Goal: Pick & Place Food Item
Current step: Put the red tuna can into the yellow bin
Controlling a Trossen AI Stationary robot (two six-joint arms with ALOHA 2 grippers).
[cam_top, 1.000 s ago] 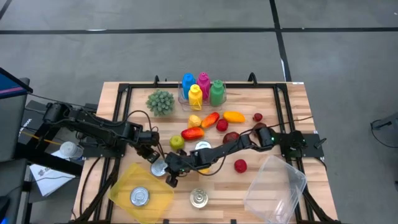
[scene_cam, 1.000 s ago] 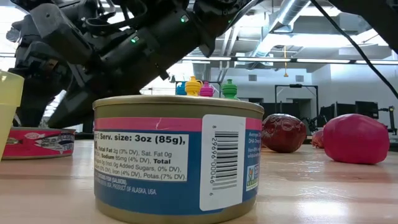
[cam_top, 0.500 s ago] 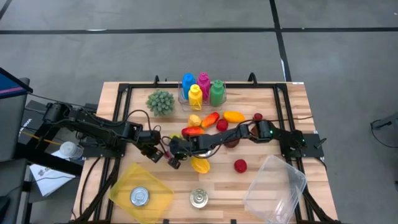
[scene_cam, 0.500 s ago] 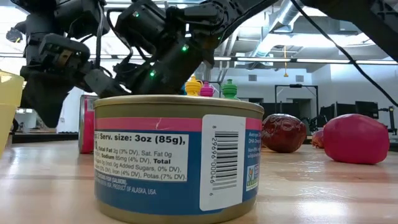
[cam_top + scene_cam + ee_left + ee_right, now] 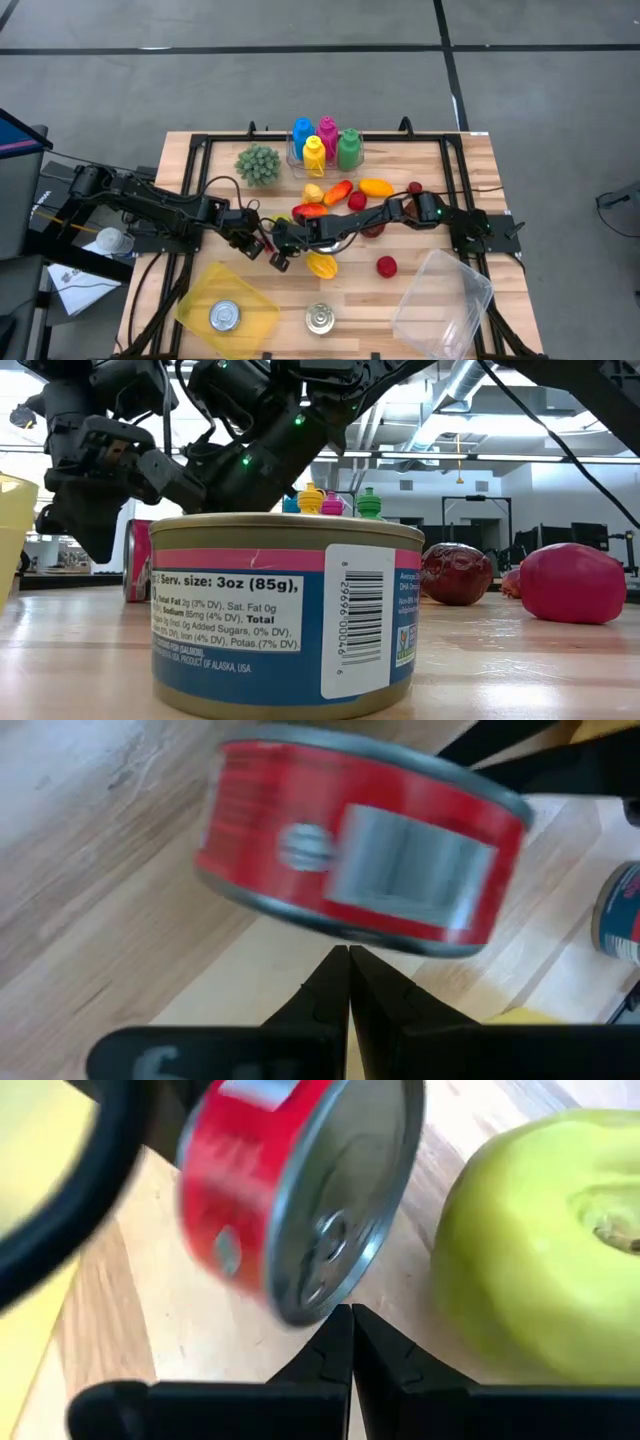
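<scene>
A flat red can (image 5: 278, 262) stands on its rim on the wooden table, between my two grippers. The left wrist view shows its red side wall (image 5: 360, 850). The right wrist view shows its silver lid (image 5: 340, 1210). In the low view it stands at the left (image 5: 140, 560), behind the big can. My left gripper (image 5: 348, 960) is shut, with its tips just short of the can. My right gripper (image 5: 350, 1318) is shut too, with its tips at the can's lower rim. A green apple (image 5: 540, 1240) lies beside the can. My left gripper's shut fingertips (image 5: 335, 970) point slanting down at the can's red side wall (image 5: 345, 932); I cannot tell whether they touch it. My right gripper's shut fingertips (image 5: 338, 1330) point slanting down at the lower rim of the can's lid end (image 5: 315, 1315); I cannot tell whether they touch it.
A yellow tray (image 5: 250, 300) with a can in it lies at the near left. A blue-and-pink can (image 5: 320, 318) stands near the front edge and a clear tub (image 5: 445, 295) lies at the near right. Toy fruit (image 5: 340, 195), a yellow piece (image 5: 321, 265), coloured bottles (image 5: 325, 145) and a green plant (image 5: 258, 163) lie farther back.
The red can lay flat on the table near the yellow tray; it has been tipped up onto its rim and has shifted toward the far edge. My right gripper has gone toward the far edge and tipped its wrist. The yellow piece under that arm now shows.
</scene>
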